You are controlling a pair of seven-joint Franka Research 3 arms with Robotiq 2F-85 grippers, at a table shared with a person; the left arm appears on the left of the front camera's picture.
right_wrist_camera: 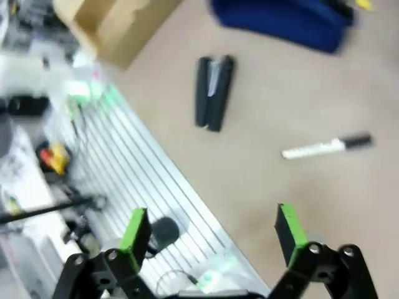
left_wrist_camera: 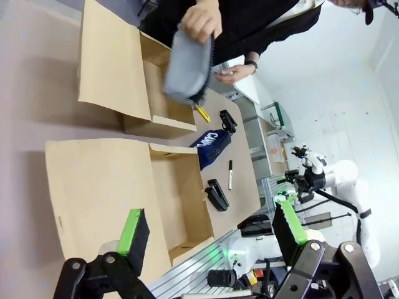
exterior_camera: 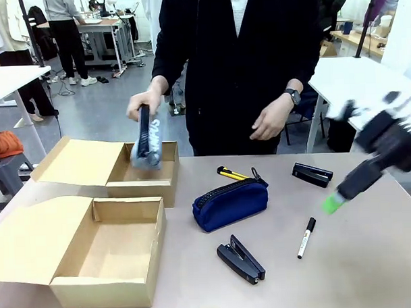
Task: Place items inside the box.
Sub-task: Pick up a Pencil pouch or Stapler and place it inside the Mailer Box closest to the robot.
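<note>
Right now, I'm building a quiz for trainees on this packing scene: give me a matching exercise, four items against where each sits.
1 grey zip pencil case
2 navy zip pencil case
3 white marker with black cap
4 yellow-black utility knife

A behind the navy case
B right of the near black stapler
C in the person's hand over the far cardboard box
D mid-table, before the knife

Pairs: 1-C, 2-D, 3-B, 4-A

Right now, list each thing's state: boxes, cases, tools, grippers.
Near box: open, empty.
Far box: open.
Grey case: held by hand over far box.
Navy case: on table, looks zipped.
Marker: capped.
Near stapler: closed.
Far stapler: closed.
Knife: blade unclear.
Left gripper: open.
Right gripper: open, empty.
</note>
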